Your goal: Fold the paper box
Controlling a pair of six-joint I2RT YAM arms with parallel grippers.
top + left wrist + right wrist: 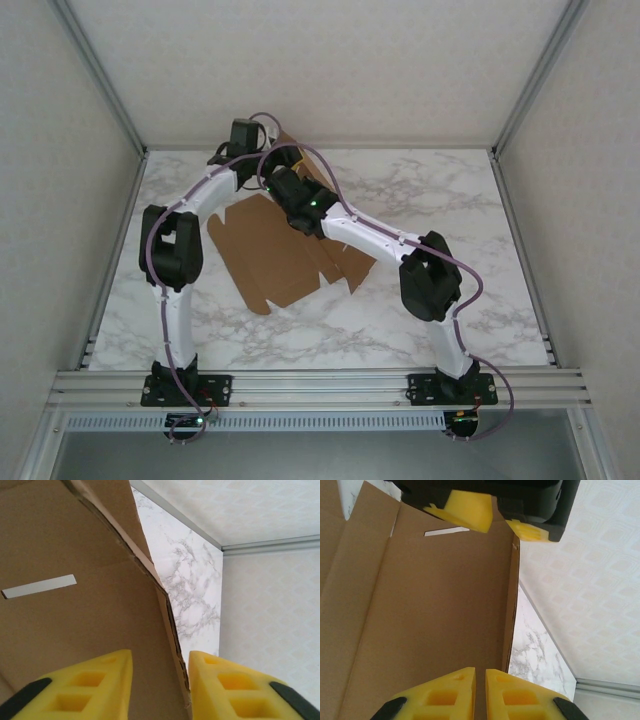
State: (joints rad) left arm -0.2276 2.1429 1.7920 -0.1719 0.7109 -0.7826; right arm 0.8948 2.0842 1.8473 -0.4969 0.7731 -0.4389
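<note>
The paper box is a brown die-cut cardboard sheet lying mostly flat on the marble table, with its far panel raised upright. In the left wrist view the raised panel has a white slit. My left gripper is open, its yellow fingers astride the panel's torn edge. From the right wrist I see the same panel, with the left gripper at its top edge. My right gripper is slightly open, its tips close against the panel's inner face near the side edge.
Both arms reach toward the middle of the table's far half, the right forearm crossing above the flat sheet. Aluminium posts and pale walls enclose the table. Bare marble lies to the right.
</note>
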